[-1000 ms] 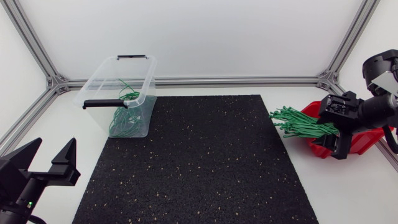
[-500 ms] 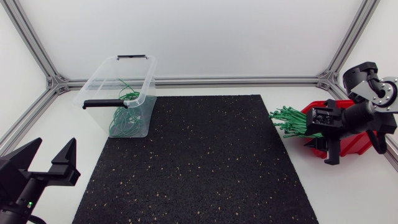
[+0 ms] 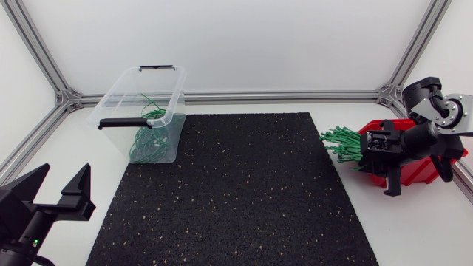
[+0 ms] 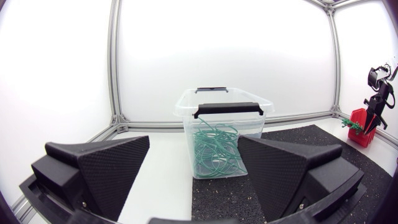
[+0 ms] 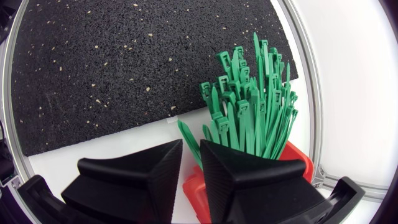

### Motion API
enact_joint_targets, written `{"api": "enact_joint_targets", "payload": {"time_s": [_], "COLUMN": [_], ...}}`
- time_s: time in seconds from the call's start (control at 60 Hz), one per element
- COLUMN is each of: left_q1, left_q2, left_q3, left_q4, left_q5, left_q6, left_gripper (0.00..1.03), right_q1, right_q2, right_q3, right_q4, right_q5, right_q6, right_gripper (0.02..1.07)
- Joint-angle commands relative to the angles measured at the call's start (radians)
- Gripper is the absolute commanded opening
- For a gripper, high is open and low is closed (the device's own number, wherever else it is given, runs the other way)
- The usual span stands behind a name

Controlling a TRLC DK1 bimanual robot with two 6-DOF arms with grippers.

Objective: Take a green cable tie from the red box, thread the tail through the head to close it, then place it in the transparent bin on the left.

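At the table's right edge, the right gripper (image 5: 191, 144) hangs at the rim of the red box (image 3: 418, 171), where the green cable ties (image 5: 249, 118) fan out. Whether it has one clenched cannot be told. The pick likely goes best by singling out one strand and drawing it clear of the bundle. The left gripper (image 3: 65, 171), spread open, rests facing the transparent bin (image 3: 118, 96).

Black mat (image 3: 236, 192) (pale-speckled) flat on white table (image 3: 421, 222), covering its middle
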Motion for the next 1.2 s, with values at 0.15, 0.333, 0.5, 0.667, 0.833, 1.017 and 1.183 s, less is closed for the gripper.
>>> {"api": "enact_joint_targets", "payload": {"time_s": [0.15, 0.333, 0.5, 0.667, 0.833, 1.017, 1.183], "left_q1": [-0.005, -0.004, -0.005, -0.005, -0.004, -0.002, -0.001], "left_q2": [-0.006, -0.006, -0.006, -0.006, -0.006, -0.006, -0.006], "left_q3": [-0.04, -0.04, -0.04, -0.04, -0.04, -0.04, -0.04], "left_q4": [-0.013, -0.013, -0.013, -0.013, -0.013, -0.013, -0.015], "left_q5": [0.005, 0.005, 0.005, 0.005, 0.005, 0.005, 0.005], "left_q6": [0.005, 0.005, 0.005, 0.005, 0.005, 0.005, 0.005], "left_gripper": [0.99, 0.99, 0.99, 0.99, 0.99, 0.99, 0.99], "right_q1": [0.004, 0.004, 0.004, 0.004, 0.023, 0.112, 0.17], "right_q2": [0.006, -0.017, -0.058, -0.095, -0.158, -0.189, -0.155], "right_q3": [-0.013, -0.022, 0.009, 0.059, 0.116, 0.118, 0.05], "right_q4": [0.025, 0.019, -0.069, -0.149, -0.204, -0.23, -0.182], "right_q5": [0.015, 0.015, 0.0, -0.025, -0.075, -0.088, -0.017], "right_q6": [-0.043, -0.049, -0.054, -0.051, -0.011, 0.047, 0.066], "right_gripper": [0.24, 0.21, 0.11, 0.08, 0.08, 0.08, 0.46]}}
